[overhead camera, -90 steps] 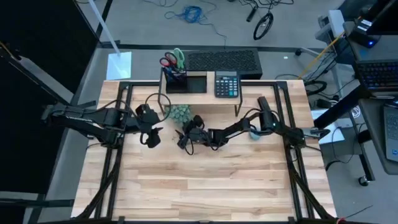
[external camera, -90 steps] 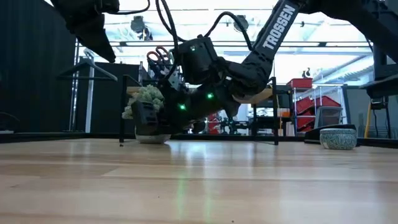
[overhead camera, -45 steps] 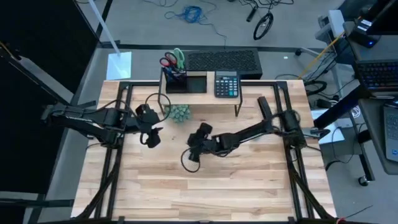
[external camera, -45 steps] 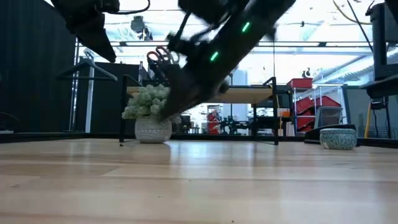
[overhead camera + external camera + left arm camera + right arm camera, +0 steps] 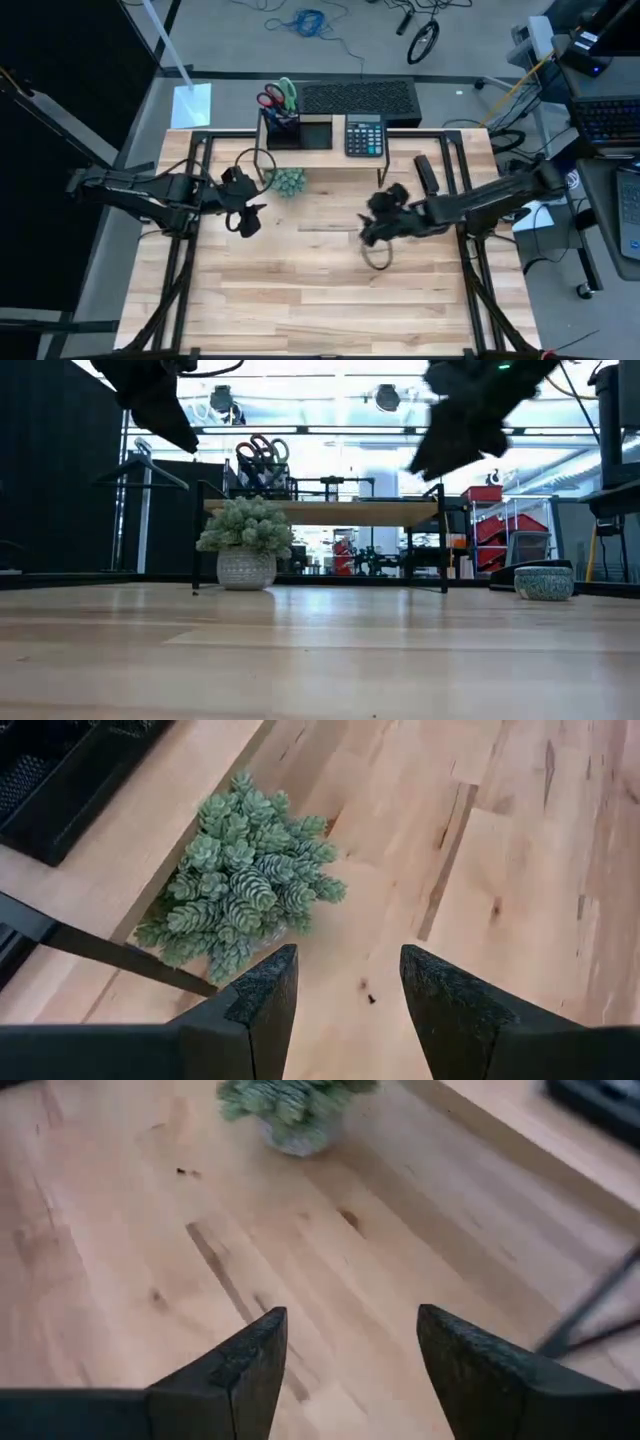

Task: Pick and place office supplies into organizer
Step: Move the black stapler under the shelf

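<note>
The worktop (image 5: 300,290) is seen bare of loose supplies except a black stapler-like object at the right. The organizer (image 5: 297,130), upper centre, already holds the scissors (image 5: 280,95). Right pincer (image 5: 374,236) and left pincer (image 5: 250,222) are held apart, empty.

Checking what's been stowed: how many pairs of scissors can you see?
2. The red-handled scissors and green-handled scissors both stand in the organizer pen cup on the riser shelf. Others may be hidden.

Low view blurs the right hand (image 5: 470,415); organizer (image 5: 297,130) contents beyond 2 scissors (image 5: 279,96) unreadable.
</note>
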